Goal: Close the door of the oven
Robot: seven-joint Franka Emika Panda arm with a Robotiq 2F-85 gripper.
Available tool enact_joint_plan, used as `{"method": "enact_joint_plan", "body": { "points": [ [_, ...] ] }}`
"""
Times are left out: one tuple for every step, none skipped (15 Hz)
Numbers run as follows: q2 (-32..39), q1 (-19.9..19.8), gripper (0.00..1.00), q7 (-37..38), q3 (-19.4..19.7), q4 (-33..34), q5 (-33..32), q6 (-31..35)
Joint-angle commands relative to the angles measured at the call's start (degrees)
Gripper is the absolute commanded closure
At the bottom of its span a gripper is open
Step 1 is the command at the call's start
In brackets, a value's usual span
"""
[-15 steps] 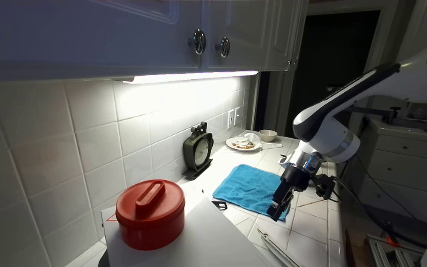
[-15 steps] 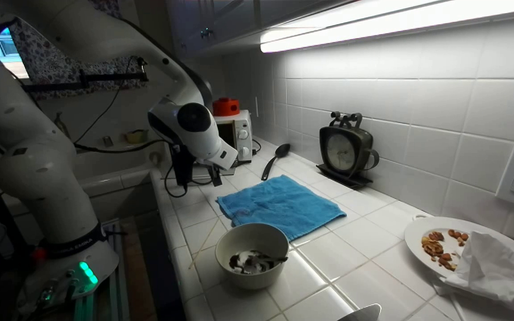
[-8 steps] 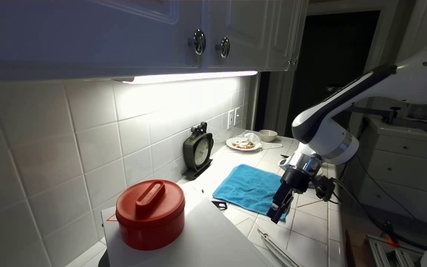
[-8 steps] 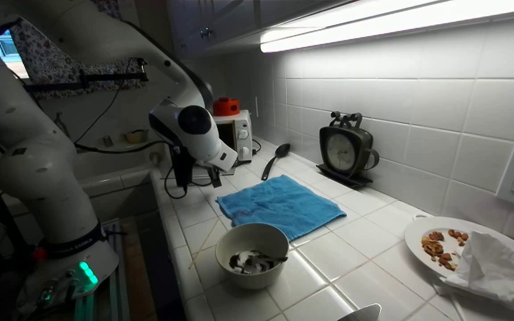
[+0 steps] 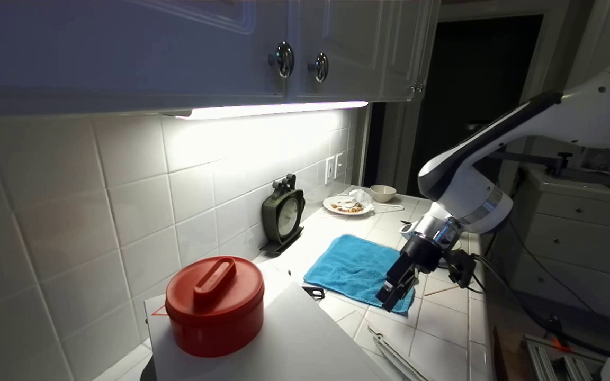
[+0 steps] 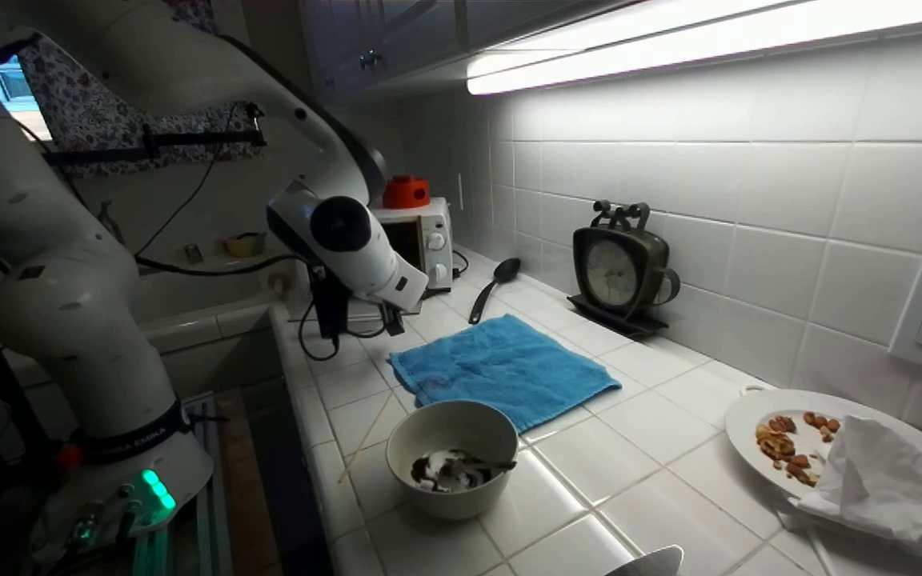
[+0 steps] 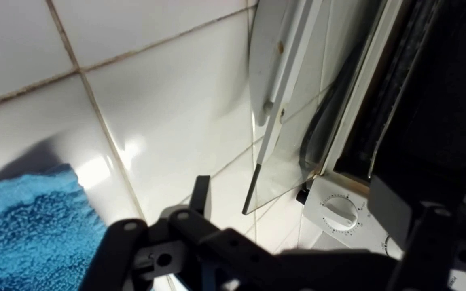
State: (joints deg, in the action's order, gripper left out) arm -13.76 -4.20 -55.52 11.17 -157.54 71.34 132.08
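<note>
The oven is a small white toaster oven (image 6: 437, 240) with knobs, and its white top (image 5: 305, 338) shows in an exterior view. Its glass door (image 7: 281, 178) is open, swung down low over the counter. The door's edge with the handle (image 5: 395, 354) shows in an exterior view. My gripper (image 7: 295, 201) is open with nothing between its fingers. In the wrist view the door's corner appears between the two fingers, but I cannot tell the depth. In both exterior views the gripper (image 5: 387, 300) (image 6: 394, 322) hangs above the counter just in front of the door, apart from it.
A red lidded pot (image 5: 215, 317) stands on the oven. A blue towel (image 6: 501, 368) lies beside the gripper. A black spoon (image 6: 495, 290), a green clock (image 6: 617, 268), a bowl (image 6: 453, 432) and a plate with nuts (image 6: 749, 416) are on the counter.
My gripper has tilted and shifted slightly, its fingertips now a little further left and higher in an exterior view. The door and other things have not moved.
</note>
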Motion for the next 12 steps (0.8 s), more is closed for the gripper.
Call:
{"method": "enact_joint_plan", "body": {
  "points": [
    [2.55, -0.41, 0.00, -5.19, -1.31, 1.29, 8.14, 0.43],
    [3.29, -0.24, 0.00, -6.54, -1.80, 1.71, 10.09, 0.66],
    [4.00, -0.23, 0.00, -7.85, -2.26, 2.06, 12.00, 0.73],
    [4.93, -0.28, 0.00, -8.47, -2.71, 2.45, 13.49, 0.34],
    [5.81, -0.35, 0.00, -9.10, -3.20, 2.76, 14.52, 0.10],
    [6.59, -0.38, 0.00, -9.47, -3.69, 3.03, 15.23, 0.13],
    [7.39, -0.39, 0.00, -9.91, -4.06, 3.35, 15.83, 0.08],
    [8.18, -0.36, 0.00, -10.12, -4.45, 3.70, 16.40, 0.06],
    [8.91, -0.33, 0.00, -10.55, -4.71, 4.04, 17.18, -0.17],
    [9.65, -0.30, 0.00, -10.93, -4.95, 4.41, 17.65, -0.34],
    [10.26, -0.28, 0.00, -10.84, -5.16, 4.79, 17.91, -0.67],
    [10.96, -0.26, 0.00, -10.94, -5.31, 5.30, 18.30, -1.38]
  ]
}}
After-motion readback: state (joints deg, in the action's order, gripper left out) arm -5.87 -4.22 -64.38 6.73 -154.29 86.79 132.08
